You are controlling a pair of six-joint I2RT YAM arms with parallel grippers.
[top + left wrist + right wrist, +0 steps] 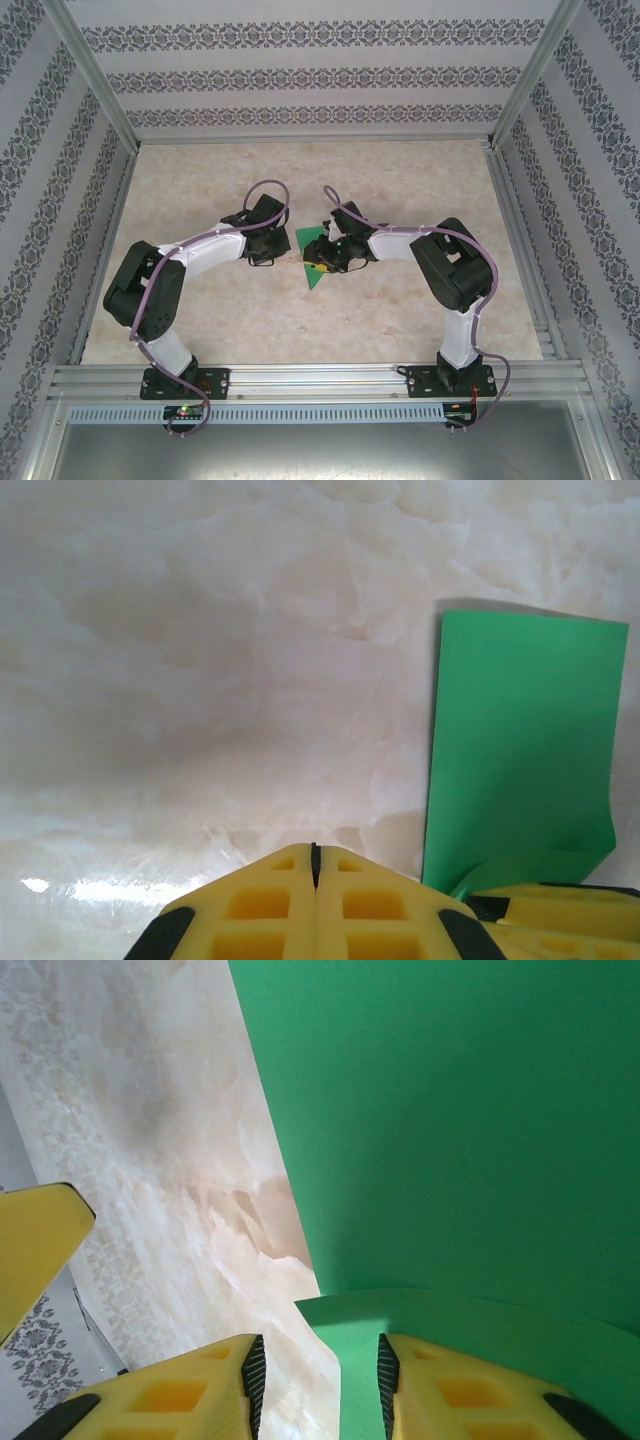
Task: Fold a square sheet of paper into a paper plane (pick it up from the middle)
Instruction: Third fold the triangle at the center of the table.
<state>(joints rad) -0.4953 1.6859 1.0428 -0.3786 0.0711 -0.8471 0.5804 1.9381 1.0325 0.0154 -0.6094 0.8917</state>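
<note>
Right fingers [470, 1395] parted, green paper [450, 1110] edge between; long axis near-far.

The top camera sits high above the near edge of the surface [400, 180] and looks down and forward over all of it, from afar. Each wrist camera looks out along its own fingers, low and very close to the surface: the left end effector [314, 855] and the right end effector [320, 1360] each sit at the bottom of their own view. All three views share the paper [314, 277] mid-surface.
</note>
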